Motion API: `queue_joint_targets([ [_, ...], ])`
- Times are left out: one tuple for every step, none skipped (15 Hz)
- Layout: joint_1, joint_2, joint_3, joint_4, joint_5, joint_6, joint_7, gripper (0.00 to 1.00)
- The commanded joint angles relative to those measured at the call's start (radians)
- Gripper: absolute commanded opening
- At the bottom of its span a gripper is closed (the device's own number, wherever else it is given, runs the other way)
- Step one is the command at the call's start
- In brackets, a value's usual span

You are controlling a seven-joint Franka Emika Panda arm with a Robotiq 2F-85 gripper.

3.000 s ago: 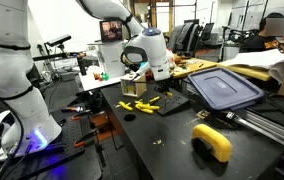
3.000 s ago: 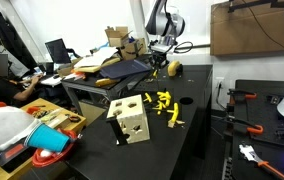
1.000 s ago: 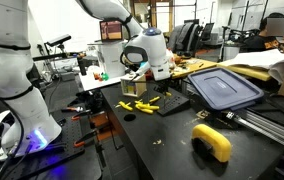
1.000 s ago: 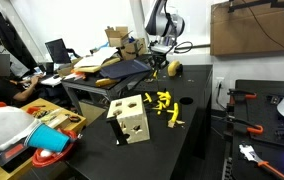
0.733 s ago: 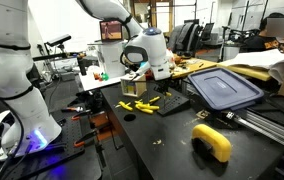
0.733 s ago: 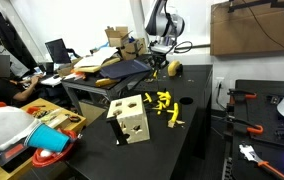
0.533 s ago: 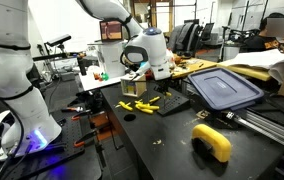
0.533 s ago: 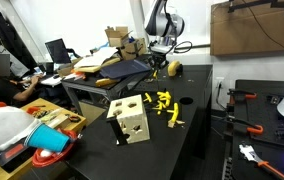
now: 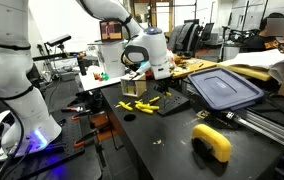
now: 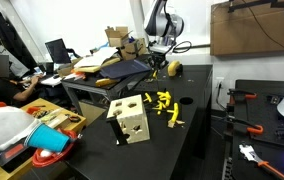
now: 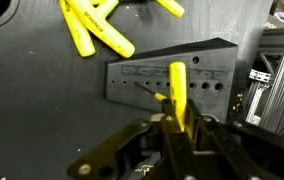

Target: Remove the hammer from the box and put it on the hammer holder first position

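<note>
My gripper (image 11: 179, 128) is clamped on the yellow hammer (image 11: 178, 85), which stands up between my fingers. Just past my fingertips lies the dark hammer holder (image 11: 132, 80); the hammer seems to touch it. Farther off lie loose yellow tools (image 11: 94, 32). The box (image 10: 133, 122) is well apart.

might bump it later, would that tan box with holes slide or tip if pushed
Holes in the tan box suggest it is hollow, so probably light and apt to slide on the dark table. Its cube shape makes tipping less likely.
</note>
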Motion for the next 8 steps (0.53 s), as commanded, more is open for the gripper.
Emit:
queue_joint_targets([
  [-0.003,0.037,-0.003,0.025,-0.012,-0.064,0.034,0.04],
  [-0.006,0.040,0.000,0.030,-0.008,-0.072,0.031,0.04],
  [-0.010,0.042,0.003,0.035,-0.003,-0.082,0.027,0.04],
  [-0.016,0.042,0.010,0.040,0.010,-0.088,0.017,0.04],
  [-0.021,0.043,0.015,0.046,0.021,-0.091,0.008,0.04],
  [-0.025,0.044,0.020,0.052,0.032,-0.092,0.000,0.04],
  [-0.027,0.047,0.023,0.058,0.041,-0.093,-0.005,0.04],
  [-0.028,0.050,0.026,0.062,0.050,-0.085,-0.011,0.04],
])
